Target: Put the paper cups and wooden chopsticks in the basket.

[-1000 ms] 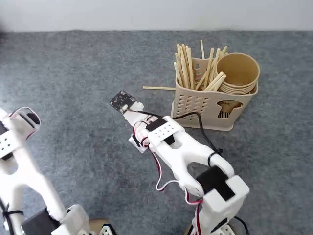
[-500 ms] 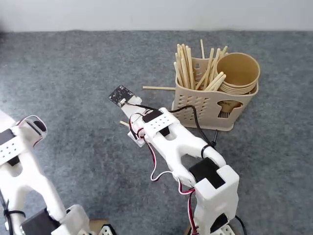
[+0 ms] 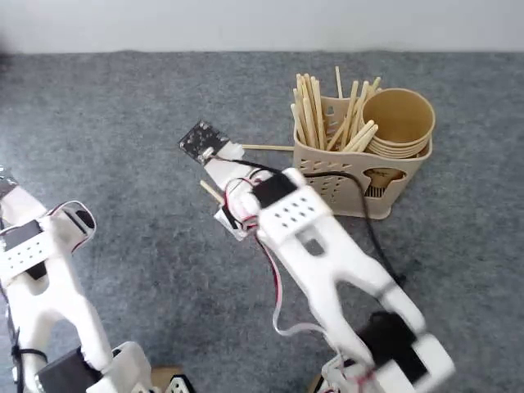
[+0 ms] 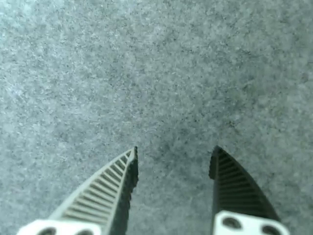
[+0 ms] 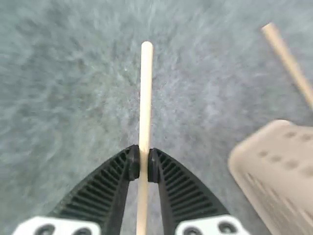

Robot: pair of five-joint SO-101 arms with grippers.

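One chopstick (image 5: 145,98) is pinched at the tips of my right gripper (image 5: 143,164), over the carpet (image 5: 58,73) near the basket (image 5: 274,161). So thin a hold could let it swivel and catch the basket's rim. My left gripper (image 4: 173,164) hangs spread, holding nothing.

Count log:
- Arms: two are standing side by side, giving two grippers, the left gripper (image 4: 173,161) and the right gripper (image 5: 143,164).
- One basket (image 3: 344,176) is sitting on one grey mat (image 3: 123,123).
- One nested stack of paper cups (image 3: 399,119) is sitting in the basket. At least four rims are showing; exact number unreadable.
- One bundle of wooden chopsticks (image 3: 309,110) is standing in the basket, roughly a dozen, overlapping too much for a firm count.
- Two more are showing outside the basket: one loose chopstick (image 3: 266,148) is lying on the mat, and one held chopstick (image 5: 145,98) is being pinched by the right gripper.
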